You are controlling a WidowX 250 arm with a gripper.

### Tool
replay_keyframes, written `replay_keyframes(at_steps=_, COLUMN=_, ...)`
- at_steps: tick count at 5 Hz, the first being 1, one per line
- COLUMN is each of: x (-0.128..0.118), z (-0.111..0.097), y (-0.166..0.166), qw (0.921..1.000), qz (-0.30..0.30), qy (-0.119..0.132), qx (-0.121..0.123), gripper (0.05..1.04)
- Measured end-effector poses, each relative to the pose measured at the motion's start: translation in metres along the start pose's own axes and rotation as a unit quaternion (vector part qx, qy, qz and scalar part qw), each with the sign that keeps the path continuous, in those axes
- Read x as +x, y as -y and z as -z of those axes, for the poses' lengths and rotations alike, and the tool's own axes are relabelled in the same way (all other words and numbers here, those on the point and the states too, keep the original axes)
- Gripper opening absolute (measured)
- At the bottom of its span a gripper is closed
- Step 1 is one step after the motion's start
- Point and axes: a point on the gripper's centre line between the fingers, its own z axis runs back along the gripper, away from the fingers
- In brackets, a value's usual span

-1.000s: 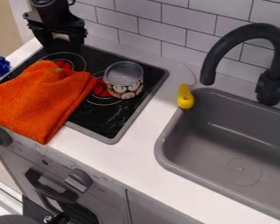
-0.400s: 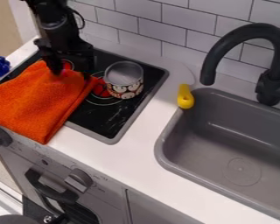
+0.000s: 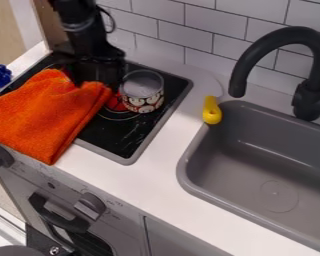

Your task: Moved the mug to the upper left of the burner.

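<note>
The gripper (image 3: 96, 86) hangs beside the mug (image 3: 148, 101); orange cloth (image 3: 46, 112) partly covers the stove (image 3: 126, 136).

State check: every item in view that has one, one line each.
Mug: upright, partly over burner
Hand: open, lowered, left of mug
Cloth: rumpled, over stovetop's left part
Faucet: no water running
Yellow item: lying at sink rim
Oven door: looks shut

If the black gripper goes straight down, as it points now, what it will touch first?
Probably the upper right part of the orange cloth, beside the mug. The gripper's height and depth are unclear, so it might meet the stove top instead.
</note>
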Motion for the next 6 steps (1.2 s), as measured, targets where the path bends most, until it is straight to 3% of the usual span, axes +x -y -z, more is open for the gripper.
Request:
replay_keyframes(at_steps=1, x=-0.008, z=0.000, y=0.023, qw=0.9998, qz=0.016, qy=-0.012, qx=-0.008, gripper=0.999)
replay_keyframes(at_steps=3, x=-0.015, z=0.002, y=0.065, qw=0.9978, qz=-0.058, qy=-0.025, qx=0.016, gripper=0.999)
replay_keyframes(at_steps=4, x=-0.012, z=0.006, y=0.068, qw=0.9948, qz=-0.098, qy=-0.014, qx=0.023, gripper=0.999)
replay_keyframes(at_steps=6, x=-0.011, z=0.015, y=0.060, qw=0.9875, qz=-0.150, qy=-0.031, qx=0.038, gripper=0.999)
